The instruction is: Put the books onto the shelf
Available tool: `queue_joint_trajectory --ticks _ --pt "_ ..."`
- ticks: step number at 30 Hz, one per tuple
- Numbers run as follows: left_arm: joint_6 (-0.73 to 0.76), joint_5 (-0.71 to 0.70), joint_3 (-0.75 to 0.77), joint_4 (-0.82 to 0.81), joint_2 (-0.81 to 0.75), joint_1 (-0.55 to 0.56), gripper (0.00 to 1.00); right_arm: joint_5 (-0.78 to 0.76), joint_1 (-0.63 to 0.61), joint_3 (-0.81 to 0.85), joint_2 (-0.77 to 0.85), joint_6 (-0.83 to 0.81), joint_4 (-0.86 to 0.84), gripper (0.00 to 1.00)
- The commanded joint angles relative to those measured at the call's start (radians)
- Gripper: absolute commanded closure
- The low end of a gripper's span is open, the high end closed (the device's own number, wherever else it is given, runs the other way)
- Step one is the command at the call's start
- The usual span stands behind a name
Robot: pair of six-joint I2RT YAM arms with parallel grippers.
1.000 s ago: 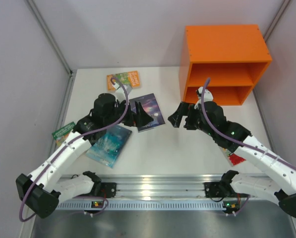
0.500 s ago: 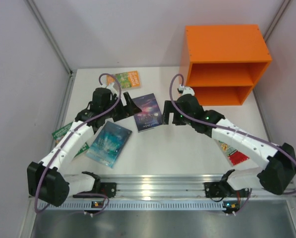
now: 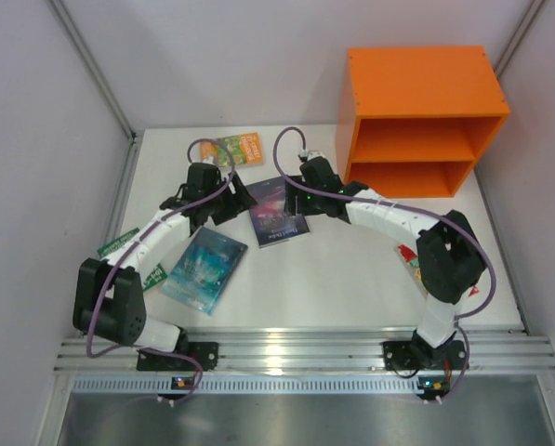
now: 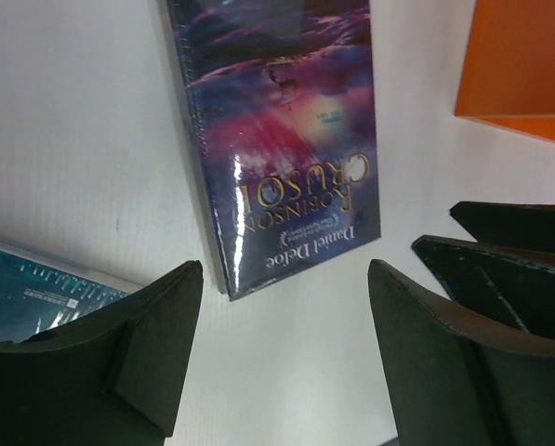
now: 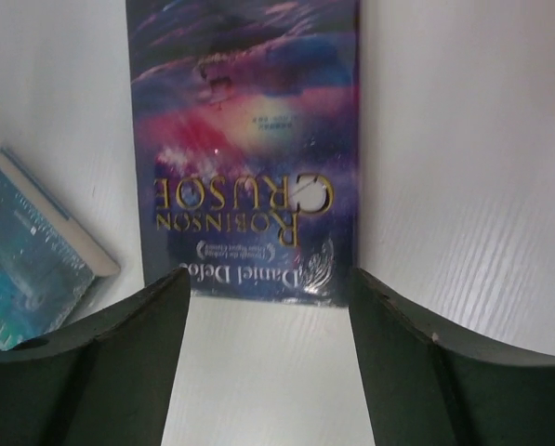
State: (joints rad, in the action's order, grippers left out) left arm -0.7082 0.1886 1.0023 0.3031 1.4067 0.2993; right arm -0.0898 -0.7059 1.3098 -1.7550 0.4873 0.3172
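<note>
A dark blue-purple book (image 3: 279, 223) (image 4: 277, 139) (image 5: 249, 139) lies flat at the table's middle. My left gripper (image 3: 241, 199) (image 4: 286, 269) stands open above its left side, nothing between the fingers. My right gripper (image 3: 296, 192) (image 5: 270, 277) is open above the right side, its fingers (image 4: 509, 243) spanning almost the book's width. Other books lie flat: orange-green (image 3: 241, 149) at the back, pale teal (image 3: 204, 269) (image 5: 26, 269) front left, green (image 3: 119, 247) partly under my left arm, red (image 3: 409, 259) partly under my right arm. The orange shelf (image 3: 422, 84) stands back right, both compartments empty.
Grey walls close in the left, back and right of the white table (image 3: 333, 279). A metal rail (image 3: 286, 348) with both arm bases runs along the near edge. The shelf's corner (image 4: 528, 65) is close to the right of both grippers.
Both arms have reached in toward the dark book's near end; the right one swung left from in front of the shelf. Both sets of jaws have narrowed somewhat.
</note>
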Motion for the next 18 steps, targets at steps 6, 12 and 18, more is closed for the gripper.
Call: queue_joint_trajectory --ticks 6,12,18 --pt "0.007 -0.042 0.035 -0.147 0.188 -0.019 0.27 0.048 0.085 0.105 -0.142 -0.068 -0.13 0.35" --pt "0.027 -0.028 0.076 -0.156 0.31 -0.022 0.28 0.061 0.086 0.048 -0.21 -0.066 -0.187 0.4" --pt "0.039 0.026 0.124 -0.151 0.413 -0.023 0.34 0.143 0.079 -0.035 -0.233 -0.006 -0.277 0.45"
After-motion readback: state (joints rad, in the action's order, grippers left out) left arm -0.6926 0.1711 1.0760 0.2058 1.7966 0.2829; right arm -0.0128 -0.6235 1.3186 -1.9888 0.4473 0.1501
